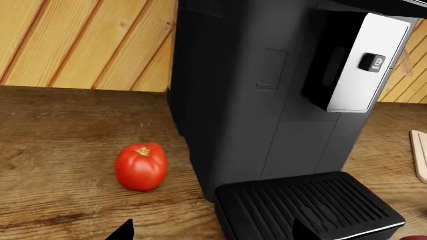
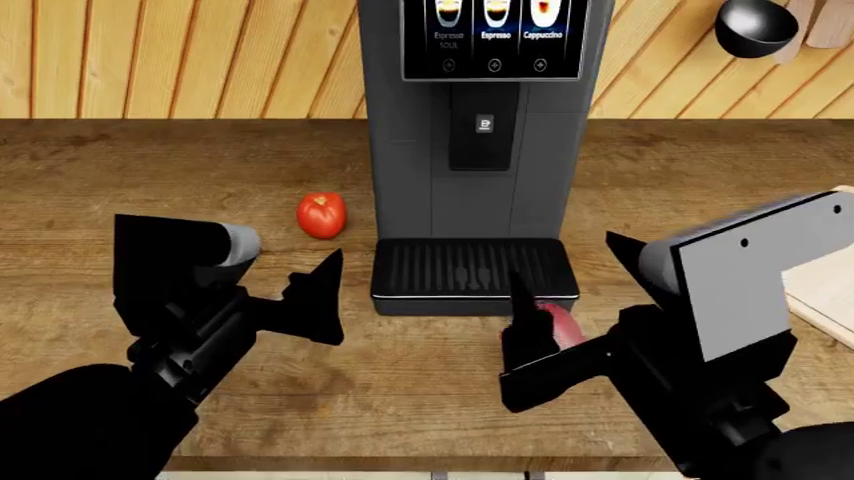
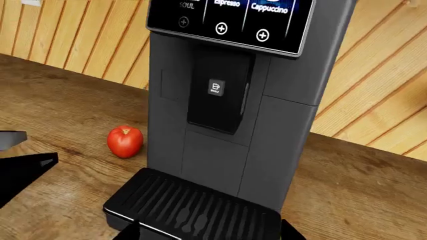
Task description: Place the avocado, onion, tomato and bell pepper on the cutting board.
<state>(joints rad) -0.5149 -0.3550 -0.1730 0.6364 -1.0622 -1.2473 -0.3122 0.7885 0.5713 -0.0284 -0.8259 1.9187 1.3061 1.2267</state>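
The tomato [image 2: 320,215] sits on the wooden counter left of the coffee machine; it also shows in the left wrist view [image 1: 141,166] and the right wrist view [image 3: 125,141]. My left gripper [image 2: 327,300] is open and empty, in front of the tomato and apart from it; its tips frame the counter in the wrist view [image 1: 213,235]. My right gripper [image 2: 521,340] is open and empty before the drip tray [image 3: 210,235]. A red-purple round thing, likely the onion [image 2: 566,322], lies just behind its fingers. The cutting board [image 2: 821,285] shows at the right edge. The avocado and bell pepper are out of view.
A tall black coffee machine [image 2: 467,130] with a ribbed drip tray [image 2: 470,270] stands mid-counter, between the tomato and the board. A wood-plank wall runs behind. A black ladle [image 2: 754,28] hangs at the upper right. The counter's front edge lies just below the arms.
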